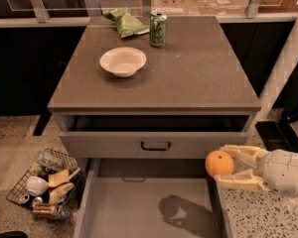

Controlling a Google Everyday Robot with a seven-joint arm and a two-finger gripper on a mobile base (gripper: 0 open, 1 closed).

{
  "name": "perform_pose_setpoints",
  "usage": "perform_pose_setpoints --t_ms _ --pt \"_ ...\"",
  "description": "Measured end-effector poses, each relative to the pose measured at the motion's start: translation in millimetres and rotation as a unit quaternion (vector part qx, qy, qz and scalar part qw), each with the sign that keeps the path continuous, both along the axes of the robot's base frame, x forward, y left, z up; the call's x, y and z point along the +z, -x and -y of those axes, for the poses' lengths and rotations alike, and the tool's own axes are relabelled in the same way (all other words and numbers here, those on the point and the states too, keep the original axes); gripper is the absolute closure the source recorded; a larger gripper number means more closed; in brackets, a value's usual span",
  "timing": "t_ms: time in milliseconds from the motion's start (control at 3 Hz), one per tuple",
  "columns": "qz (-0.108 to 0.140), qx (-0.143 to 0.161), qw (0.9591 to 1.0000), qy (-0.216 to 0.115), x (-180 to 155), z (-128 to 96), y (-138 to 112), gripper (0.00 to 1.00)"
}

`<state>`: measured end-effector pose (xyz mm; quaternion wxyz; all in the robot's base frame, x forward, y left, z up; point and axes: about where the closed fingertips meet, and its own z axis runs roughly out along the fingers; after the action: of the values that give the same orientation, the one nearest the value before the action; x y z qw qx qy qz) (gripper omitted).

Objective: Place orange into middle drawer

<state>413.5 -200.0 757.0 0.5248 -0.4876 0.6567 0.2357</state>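
Observation:
My gripper point(227, 166) comes in from the right edge, cream-coloured, and is shut on the orange point(219, 163). It holds the fruit in the air over the right side wall of the open middle drawer point(139, 207), just below the upper drawer's front point(154, 145). The middle drawer is pulled far out and shows a plain pale-grey floor with the gripper's shadow on it. Nothing lies in it.
The upper drawer is slightly open, with a small black handle point(155, 146). On the cabinet top point(198, 78) stand a white bowl point(122, 61), a green can point(158, 29) and a green bag point(126, 23). A wire basket of items point(47, 182) sits on the floor at left.

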Motion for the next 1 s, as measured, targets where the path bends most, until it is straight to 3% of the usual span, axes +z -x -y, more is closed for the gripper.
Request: perform_pose_setpoints --t_ms 333,667,1000 --pt "0.000 0.000 1.0000 0.000 0 0 0 1.00" --pt "-0.006 0.000 0.9999 0.010 -23 -11 -5 1.00" --pt "-0.028 0.020 0.9994 0.005 -77 -42 -15 1.00"
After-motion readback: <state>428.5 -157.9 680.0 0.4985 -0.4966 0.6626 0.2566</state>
